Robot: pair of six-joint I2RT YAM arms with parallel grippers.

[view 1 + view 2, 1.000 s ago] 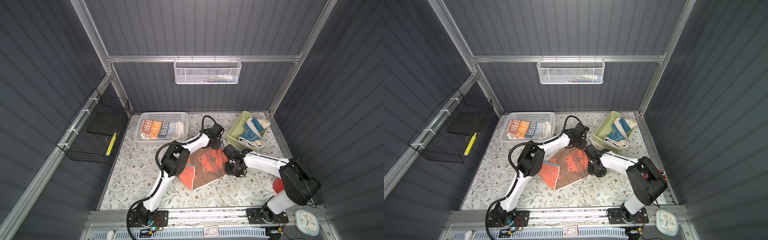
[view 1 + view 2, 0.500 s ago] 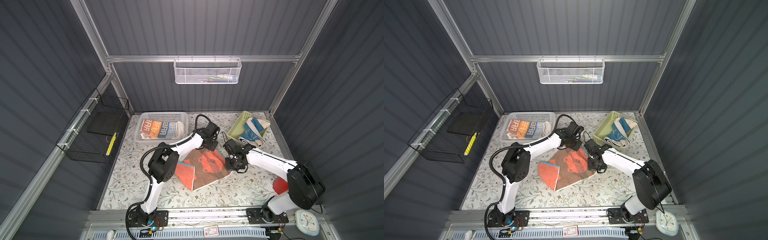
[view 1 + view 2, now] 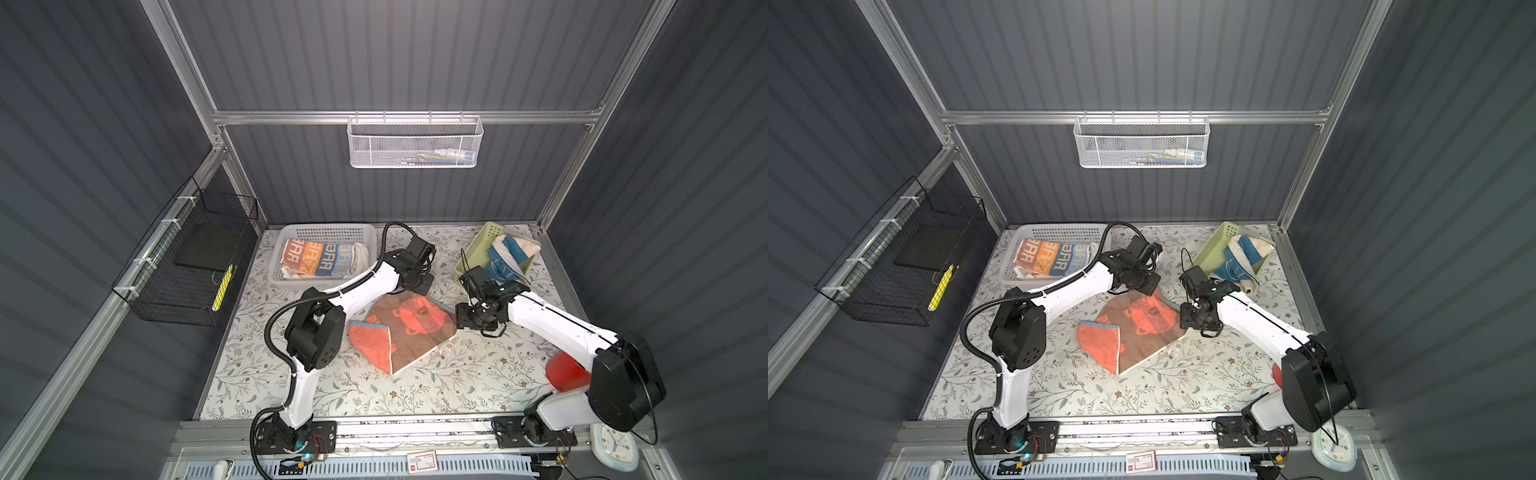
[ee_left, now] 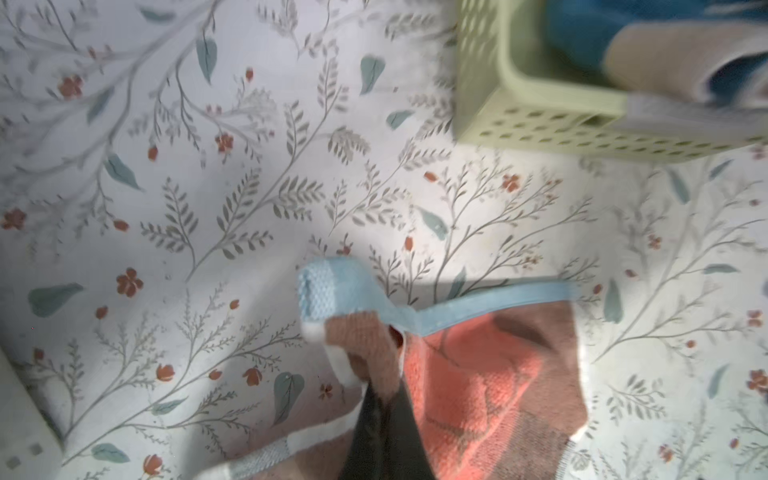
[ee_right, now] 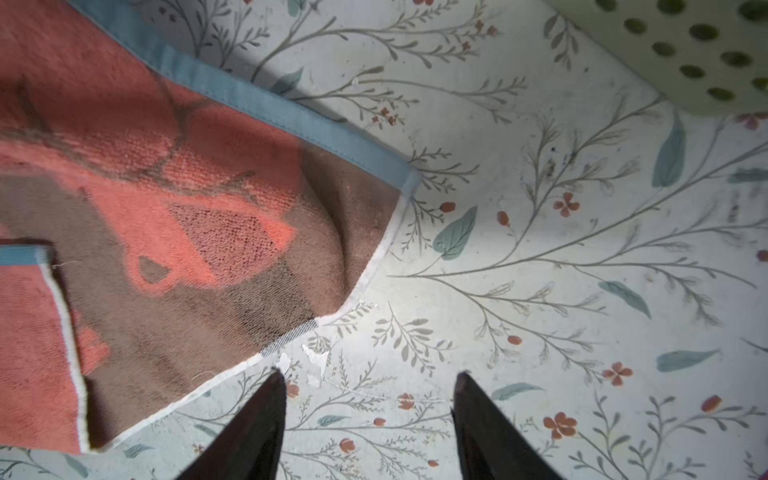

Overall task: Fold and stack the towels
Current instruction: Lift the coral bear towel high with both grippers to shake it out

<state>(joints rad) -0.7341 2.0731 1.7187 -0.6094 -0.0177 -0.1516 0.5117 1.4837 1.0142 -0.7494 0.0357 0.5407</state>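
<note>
A: L gripper (image 4: 376,388)?
B: Clamped on the far corner of the coral towel (image 3: 411,328), by its blue hem. Corner's pinched up a bit; the rest lies on the table cover (image 3: 374,395).
A: R gripper (image 5: 370,376)?
B: Jaws wide, nothing btwn them. Tips sit just off the towel's white right edge, over bare cover.
A: Towel count?
B: 3 clear. Coral one mid-table, brown side up w/ a coral figure, near-left corner flapped over. Lettered towel (image 3: 320,259) in the white basket (image 3: 328,229), back left. Blue-cream towel (image 3: 513,253) bunched in the green basket (image 3: 478,245), back right, hanging over the rim. A pale cloth (image 3: 360,254) lies beside the lettered one; can't tell if it's a separate towel.
A: Baskets?
B: 4: 2 on the table, a mesh basket (image 3: 415,143) on the back wall, a wire basket (image 3: 187,270) on the left wall.
A: Anything in the way?
B: L arm (image 3: 357,286) crosses just in front of the white basket. Green basket sits near the R gripper. Red thing (image 3: 565,370) half hidden behind the R arm (image 3: 552,322); 1 clock (image 3: 615,446) front right.
</note>
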